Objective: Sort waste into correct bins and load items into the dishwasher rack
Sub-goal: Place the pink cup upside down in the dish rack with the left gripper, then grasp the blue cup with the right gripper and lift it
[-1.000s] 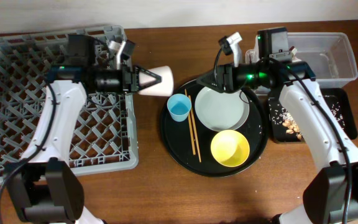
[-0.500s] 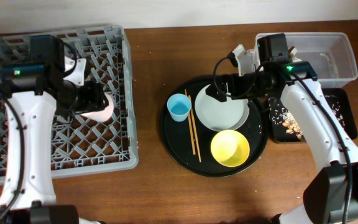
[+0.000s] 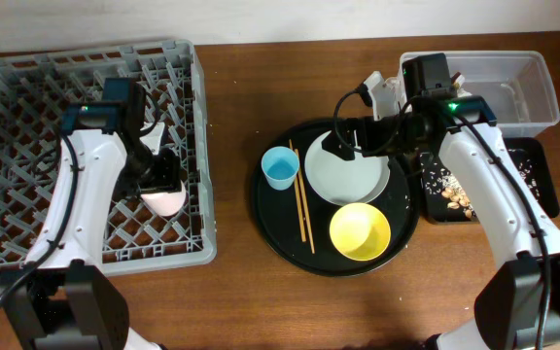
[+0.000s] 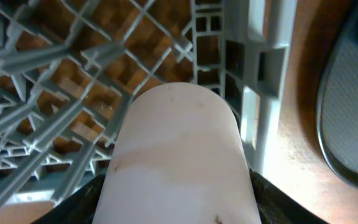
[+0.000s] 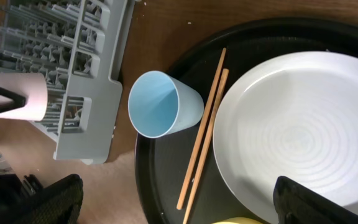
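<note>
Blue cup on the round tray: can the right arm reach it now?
Probably yes. The blue cup stands upright, uncovered, beside the chopsticks; the right fingers hang open and empty over the plate nearby.

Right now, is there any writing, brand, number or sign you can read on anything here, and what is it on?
None can be read. The dishwasher rack, pink cup, blue cup, plate, yellow bowl and chopsticks are all plain.
The left arm and right arm show only green lights, no legible lettering.
</note>
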Tool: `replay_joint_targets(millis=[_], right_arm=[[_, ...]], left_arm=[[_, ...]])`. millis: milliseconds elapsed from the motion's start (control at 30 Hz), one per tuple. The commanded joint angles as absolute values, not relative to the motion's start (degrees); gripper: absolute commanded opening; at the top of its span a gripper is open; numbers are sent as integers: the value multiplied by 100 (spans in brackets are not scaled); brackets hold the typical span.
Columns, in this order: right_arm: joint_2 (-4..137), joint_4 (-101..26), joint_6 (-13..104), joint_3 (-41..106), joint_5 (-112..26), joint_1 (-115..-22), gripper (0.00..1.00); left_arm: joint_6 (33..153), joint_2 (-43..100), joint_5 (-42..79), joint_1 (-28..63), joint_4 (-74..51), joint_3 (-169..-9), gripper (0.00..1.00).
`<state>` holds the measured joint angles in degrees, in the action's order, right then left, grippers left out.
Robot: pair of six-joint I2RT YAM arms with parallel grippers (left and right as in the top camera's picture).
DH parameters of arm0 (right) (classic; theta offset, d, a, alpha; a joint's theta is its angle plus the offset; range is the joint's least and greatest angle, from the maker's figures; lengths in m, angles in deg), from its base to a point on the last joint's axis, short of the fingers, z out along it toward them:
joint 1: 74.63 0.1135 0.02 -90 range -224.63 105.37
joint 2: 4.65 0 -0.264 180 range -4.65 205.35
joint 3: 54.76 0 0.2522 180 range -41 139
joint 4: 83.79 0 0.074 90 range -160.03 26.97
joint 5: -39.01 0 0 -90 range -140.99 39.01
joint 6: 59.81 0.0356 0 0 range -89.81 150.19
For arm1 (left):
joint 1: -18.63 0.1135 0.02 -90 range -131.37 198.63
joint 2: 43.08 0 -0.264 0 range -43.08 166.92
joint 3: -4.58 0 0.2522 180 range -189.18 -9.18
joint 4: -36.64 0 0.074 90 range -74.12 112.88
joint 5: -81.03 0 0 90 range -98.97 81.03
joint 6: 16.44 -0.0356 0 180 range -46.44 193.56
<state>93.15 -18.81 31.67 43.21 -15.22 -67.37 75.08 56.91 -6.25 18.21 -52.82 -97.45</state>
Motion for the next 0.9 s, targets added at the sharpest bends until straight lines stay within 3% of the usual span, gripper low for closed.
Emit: replay_joint_targets(millis=[0, 233, 300, 333, 500, 700, 867], right_arm=[[9350, -1874, 3171, 4345, -1570, -6754, 98], [9350, -1877, 3171, 4345, -1570, -6754, 98], [9348, -1861, 3173, 4345, -1566, -6752, 99], [9350, -1837, 3173, 4345, -1568, -6737, 98], [9350, -1857, 3173, 4345, -1756, -6358, 98], [9588, -2211, 4955, 4345, -3553, -5421, 67], [10198, -2523, 5726, 4345, -4294, -4726, 52]], left_arm=[[7491, 5726, -692, 1801, -5013, -9524, 52], [7489, 5726, -666, 1421, -4755, -9279, 53], [7491, 5726, -688, 1375, -4740, -9279, 73], [7491, 5728, -686, 1377, -4740, -9279, 79], [7497, 5726, -688, 1388, -4672, -9308, 80], [7746, 5723, -41, 1434, -5134, -10938, 82], [7746, 5732, 481, 1434, -4867, -11419, 82]])
